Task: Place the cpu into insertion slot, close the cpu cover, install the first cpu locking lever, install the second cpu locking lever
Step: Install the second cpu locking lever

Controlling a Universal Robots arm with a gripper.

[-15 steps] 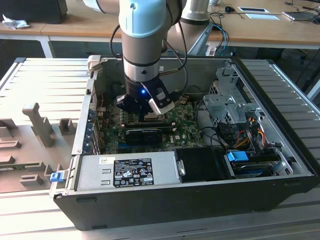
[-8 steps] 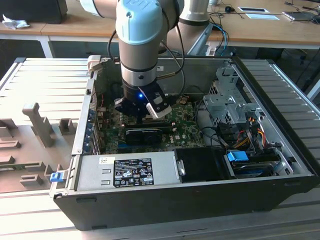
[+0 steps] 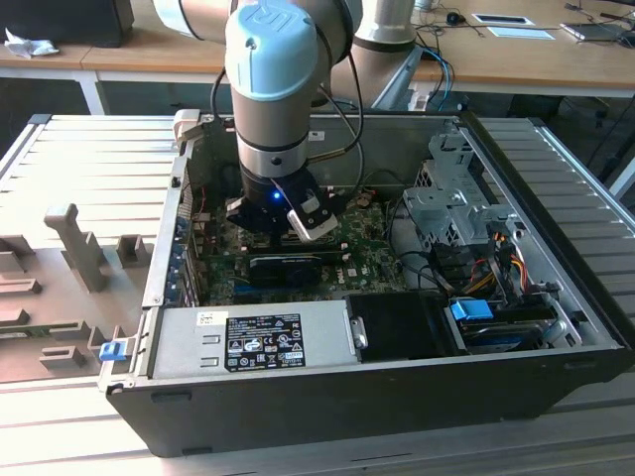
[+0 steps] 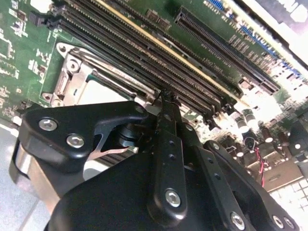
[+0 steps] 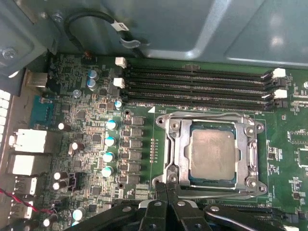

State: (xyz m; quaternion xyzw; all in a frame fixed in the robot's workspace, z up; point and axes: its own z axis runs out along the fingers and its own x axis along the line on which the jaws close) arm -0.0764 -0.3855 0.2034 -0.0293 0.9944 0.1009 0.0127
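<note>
In the first wrist view the cpu point(image 5: 213, 155) lies flat in the insertion slot point(image 5: 251, 159) on the green motherboard, silvery face up. The cpu cover point(image 5: 176, 144) is folded down over it, and the chip shows through its window. A thin wire lever point(image 5: 207, 115) runs along one side of the socket, and another point(image 5: 221, 195) runs along the side nearest the fingers. My gripper point(image 5: 166, 186) is shut, its black fingertips pressed together at the socket's edge. In the second wrist view the gripper point(image 4: 166, 98) touches down beside the cpu point(image 4: 98, 94). The exterior view shows the gripper point(image 3: 283, 223) low inside the case.
Long black memory slots point(image 5: 197, 84) run right beside the socket, with a row of capacitors point(image 5: 110, 139) on another side. The open case holds a power supply point(image 3: 248, 342), a drive cage point(image 3: 451, 198) and loose cables point(image 3: 486, 268). A grey moulded tray point(image 3: 69, 268) lies at the exterior view's left.
</note>
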